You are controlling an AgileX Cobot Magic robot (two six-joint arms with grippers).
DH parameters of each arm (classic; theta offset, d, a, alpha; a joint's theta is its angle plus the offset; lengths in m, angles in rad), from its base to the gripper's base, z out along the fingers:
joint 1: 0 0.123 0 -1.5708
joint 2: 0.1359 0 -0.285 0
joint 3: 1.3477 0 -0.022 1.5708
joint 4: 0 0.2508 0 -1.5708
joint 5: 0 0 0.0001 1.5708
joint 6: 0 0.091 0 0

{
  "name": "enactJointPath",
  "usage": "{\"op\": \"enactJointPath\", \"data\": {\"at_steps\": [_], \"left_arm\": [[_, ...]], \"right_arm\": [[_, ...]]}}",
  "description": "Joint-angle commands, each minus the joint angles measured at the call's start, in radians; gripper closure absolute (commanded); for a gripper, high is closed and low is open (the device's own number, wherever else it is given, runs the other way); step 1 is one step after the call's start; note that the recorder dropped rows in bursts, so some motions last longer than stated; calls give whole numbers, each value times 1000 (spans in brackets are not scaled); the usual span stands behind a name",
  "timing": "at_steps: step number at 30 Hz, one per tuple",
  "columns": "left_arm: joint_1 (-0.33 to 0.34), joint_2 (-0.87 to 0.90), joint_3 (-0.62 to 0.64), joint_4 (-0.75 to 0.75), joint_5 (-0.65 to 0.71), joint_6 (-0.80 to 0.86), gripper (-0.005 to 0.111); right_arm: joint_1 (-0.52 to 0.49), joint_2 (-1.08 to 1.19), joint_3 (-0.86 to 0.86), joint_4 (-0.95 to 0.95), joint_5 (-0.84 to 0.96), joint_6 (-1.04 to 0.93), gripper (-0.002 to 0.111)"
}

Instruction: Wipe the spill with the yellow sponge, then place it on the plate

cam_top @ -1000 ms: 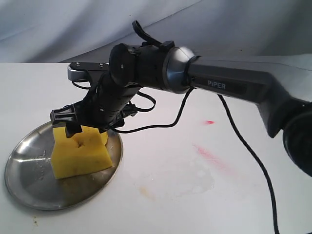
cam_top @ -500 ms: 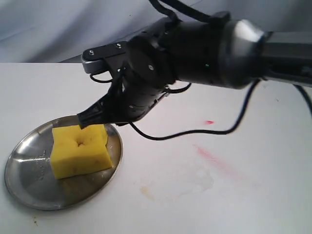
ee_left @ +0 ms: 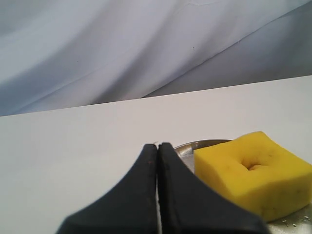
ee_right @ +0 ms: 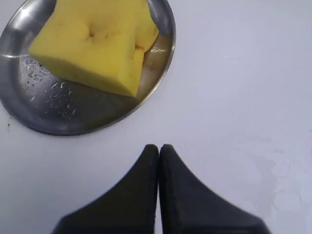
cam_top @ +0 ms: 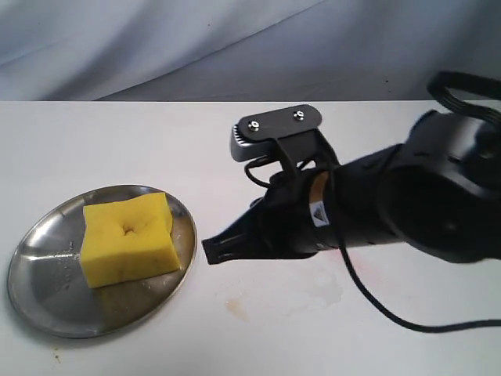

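We see the yellow sponge (cam_top: 125,239) lying flat on the plate (cam_top: 47,294), dented face up, with nothing gripping it. Our right gripper (cam_top: 213,249) hangs just beside the plate's rim, jaws pressed together and empty. In the exterior view the sponge lies to its left, apart from it, with one corner turned toward the fingertips. The block's top is nearly square, its slightly longer edge running left to right across the plate. Our left gripper (ee_left: 157,145) is likewise closed on nothing and faces the sponge. It does not show in the exterior view, so we cannot tell which arm is nearer. We judge the placing done.
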Motion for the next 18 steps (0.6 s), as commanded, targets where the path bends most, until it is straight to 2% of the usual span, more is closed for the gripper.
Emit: {"op": "enactJointPath", "data": {"at_steps": [1, 9, 15, 18], "left_arm": [[1, -3, -3, 1, -7, -8, 107], [1, -3, -3, 1, -7, -8, 107], [1, -3, -3, 1, -7, -8, 107], [1, -3, -3, 1, -7, -8, 107]], "right_arm": [[-39, -104, 132, -23, -112, 45, 108], [-256, -315, 392, 0, -296, 20, 108], [-447, -552, 587, 89, -487, -109, 108], [-540, -677, 659, 95, -499, -207, 108]]}}
